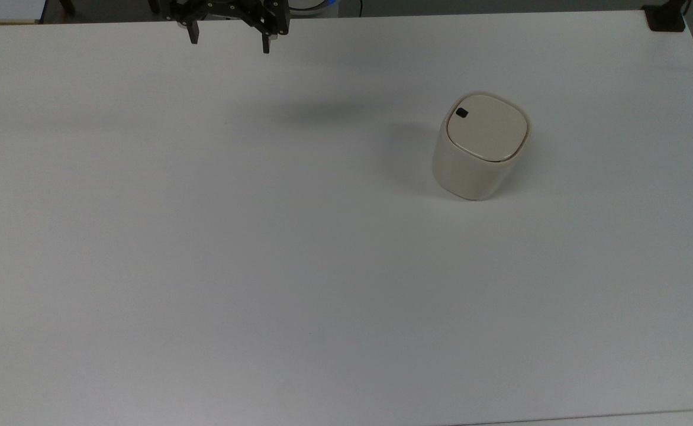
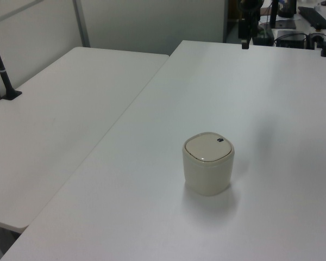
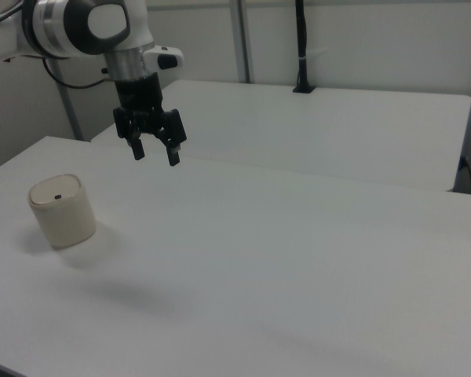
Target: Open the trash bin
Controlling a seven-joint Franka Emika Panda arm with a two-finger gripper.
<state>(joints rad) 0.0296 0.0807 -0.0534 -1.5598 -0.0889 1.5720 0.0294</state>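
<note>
The cream trash bin [image 1: 479,148] stands upright on the white table [image 1: 263,236], right of centre in the top view, its flat lid down and a small black button [image 1: 462,112] at the lid's corner. The bin [image 2: 208,163] sits mid-table in the left view, and the bin [image 3: 61,210] is at the far left in the right view. My black gripper [image 1: 228,40] hangs open and empty above the table's far edge, well to the top view's left of the bin. In the right view the gripper [image 3: 155,153] hovers high above the table, apart from the bin.
A second white table [image 2: 54,125] adjoins on the left view's left, with a black pole clamp [image 2: 5,76] on it. A black clamp [image 1: 664,18] sits at the top view's far right corner. Open tabletop surrounds the bin.
</note>
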